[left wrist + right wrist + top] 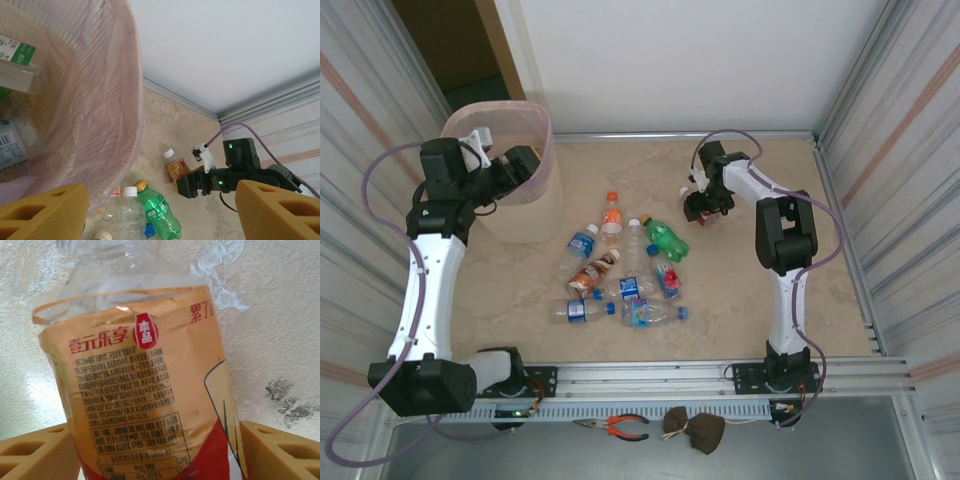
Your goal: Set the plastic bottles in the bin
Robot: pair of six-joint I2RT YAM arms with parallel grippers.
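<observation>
My right gripper is low on the table at the back right, shut on a clear bottle with an orange and red label; its tan fingers press both sides of the label. The same bottle has a white cap in the left wrist view. My left gripper hangs open and empty over the mouth of the bin, whose pink liner holds bottles. Several more plastic bottles lie in a heap mid-table, among them a green one and an orange-capped one.
Corrugated metal walls close in the left and right sides, and a white wall the back. A rail runs along the near edge between the arm bases. Pliers and a brown pouch lie in front of it.
</observation>
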